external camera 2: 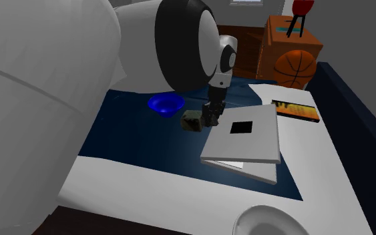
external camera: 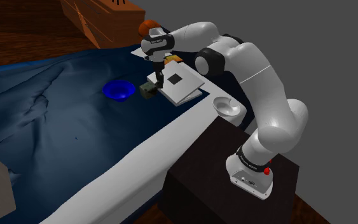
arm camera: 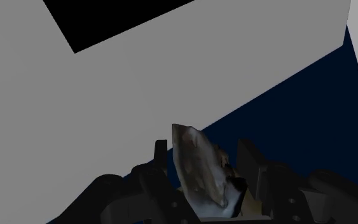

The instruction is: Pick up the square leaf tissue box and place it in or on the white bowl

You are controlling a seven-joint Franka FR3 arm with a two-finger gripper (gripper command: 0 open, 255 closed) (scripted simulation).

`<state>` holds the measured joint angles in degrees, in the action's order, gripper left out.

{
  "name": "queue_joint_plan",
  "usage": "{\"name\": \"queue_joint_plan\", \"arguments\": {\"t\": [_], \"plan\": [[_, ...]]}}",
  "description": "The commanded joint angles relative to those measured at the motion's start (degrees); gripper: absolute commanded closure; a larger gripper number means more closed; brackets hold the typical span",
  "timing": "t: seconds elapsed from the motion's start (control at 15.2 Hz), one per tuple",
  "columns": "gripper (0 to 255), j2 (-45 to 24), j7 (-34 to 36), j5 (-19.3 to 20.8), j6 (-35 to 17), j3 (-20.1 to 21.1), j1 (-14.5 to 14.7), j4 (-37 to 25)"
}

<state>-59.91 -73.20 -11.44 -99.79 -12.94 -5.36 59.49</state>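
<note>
The all-black gripper (external camera 2: pixel 212 120) is narrowed onto the small, square, mottled green-brown tissue box (external camera 2: pixel 192 121). It seems to clasp the box low against the dark blue bedcover (external camera: pixel 56 121), just beside the flat grey board with a black square (external camera: pixel 179 83). The hold looks off-centre (most of the box sits to one side of the gripper), so the box could twist out on the lift. The shallow white bowl (external camera: pixel 227 106) lies beyond the board's opposite side, and a low carry might snag the board's raised edge.
</note>
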Motion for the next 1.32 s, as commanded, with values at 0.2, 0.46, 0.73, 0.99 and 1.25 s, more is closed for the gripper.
{"name": "queue_joint_plan", "arguments": {"t": [0.2,0.46,0.73,0.99,1.25], "plan": [[255,1.39,0.03,0.17,1.26,-0.17,0.08,0.19],[255,3.09,0.09,0.38,3.03,-0.35,0.16,0.12],[255,4.57,0.18,0.58,4.99,-0.52,0.2,-0.37],[255,5.87,0.28,0.78,7.09,-0.67,0.18,-1.2],[255,6.93,0.4,0.95,9.36,-0.79,0.11,-2.44]]}}
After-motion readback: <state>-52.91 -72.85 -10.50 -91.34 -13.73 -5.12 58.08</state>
